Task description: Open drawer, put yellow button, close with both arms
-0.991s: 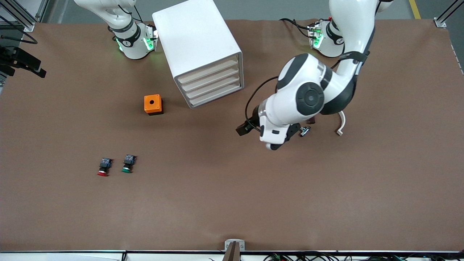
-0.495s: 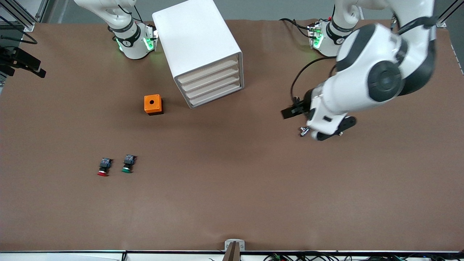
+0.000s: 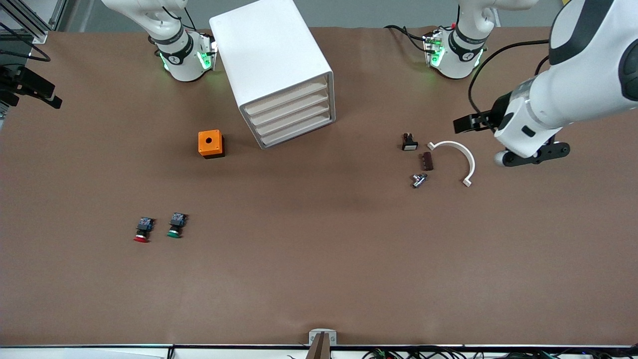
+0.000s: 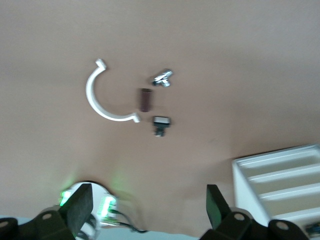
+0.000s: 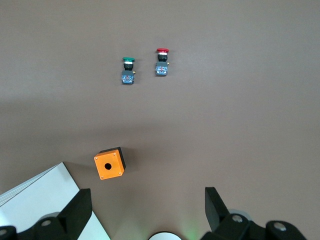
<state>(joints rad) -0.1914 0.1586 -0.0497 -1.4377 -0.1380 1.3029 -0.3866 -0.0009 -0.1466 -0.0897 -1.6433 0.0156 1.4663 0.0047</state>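
**Q:** What do the wrist views add?
**A:** Your left gripper (image 4: 147,217) is spread wide and empty, above a white curved plastic clip (image 4: 102,97). Your right gripper (image 5: 145,215), cut off in the front view, is equally wide and empty, over a small orange box (image 5: 109,163).

**Q:** And the yellow button?
**A:** You cannot make it out. The cream-fronted drawers (image 3: 291,117) sit flush, well apart from both finger pairs.

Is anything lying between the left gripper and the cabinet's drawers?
Yes: a white curved clip, a brown block, a small black part and a metal piece lie on the table between the open left gripper and the shut drawers. All are low, so a raised approach likely clears them.
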